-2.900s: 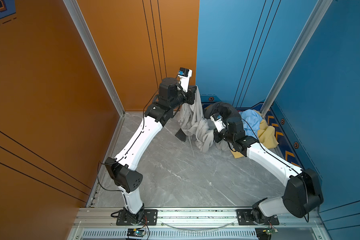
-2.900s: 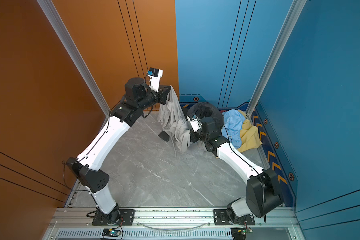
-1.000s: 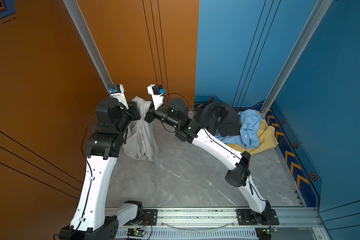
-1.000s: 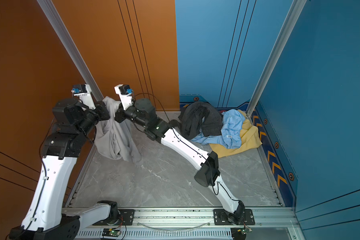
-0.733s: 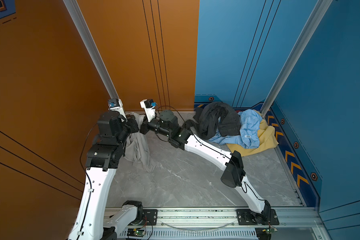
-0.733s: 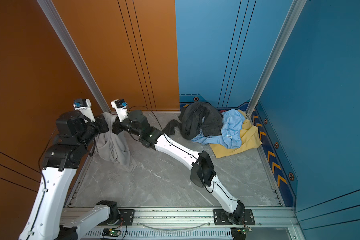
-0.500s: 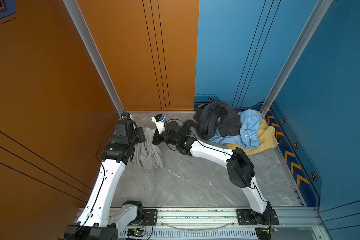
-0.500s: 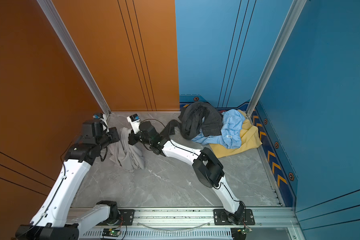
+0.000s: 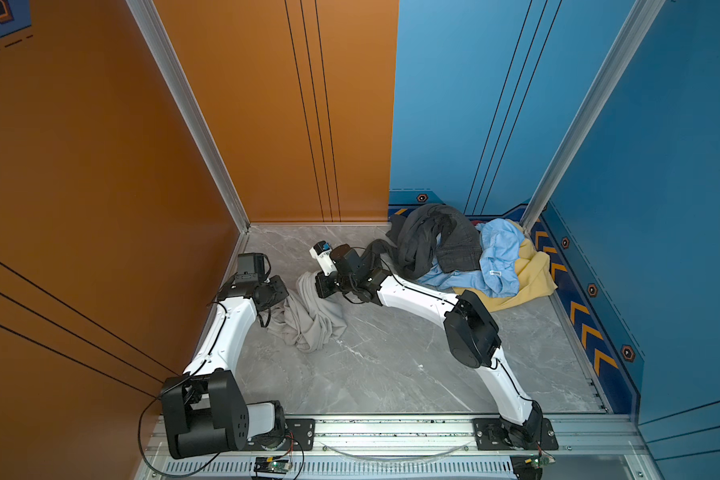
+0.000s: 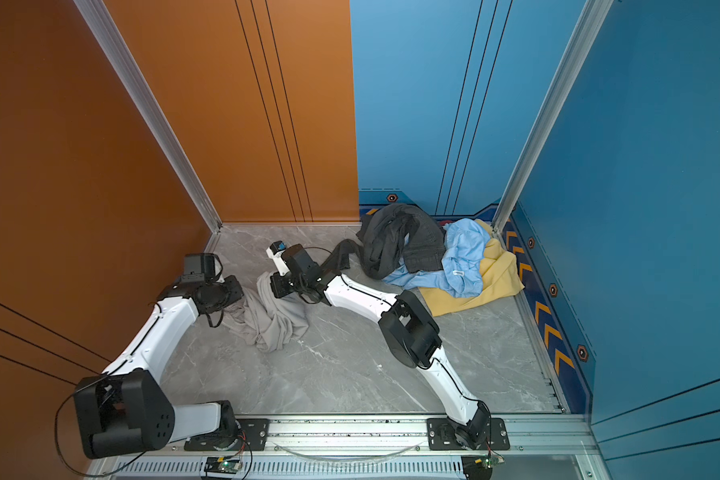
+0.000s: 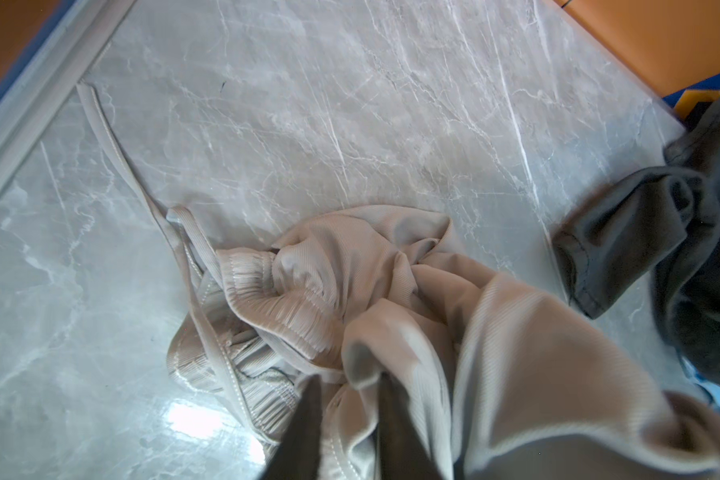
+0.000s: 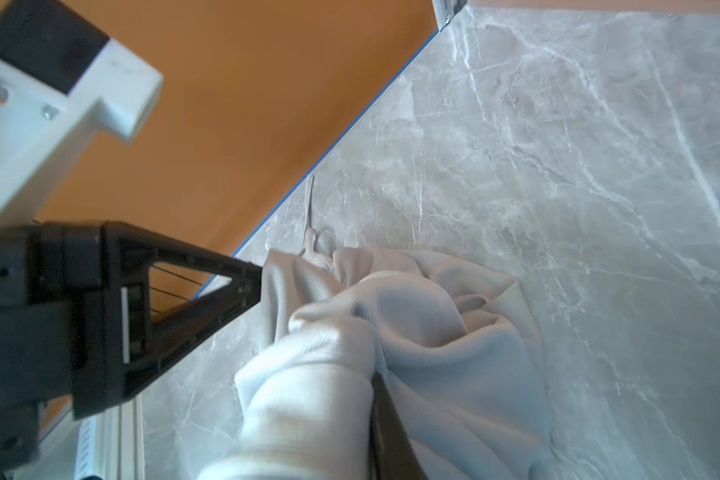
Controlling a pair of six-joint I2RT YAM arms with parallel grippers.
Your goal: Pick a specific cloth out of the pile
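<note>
Grey floor: cloth crumpled near orange wall, pile apart.

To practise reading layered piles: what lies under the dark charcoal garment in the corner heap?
A light blue shirt pokes out beneath the dark charcoal garment, over a pale yellow cloth. How far either runs underneath is covered, as is anything else below.

In both top views you can't see the tips of the left gripper or right gripper. Right wrist view: cloth covers one finger, near folds blurred. Left wrist view: pile cut off at the edge.
</note>
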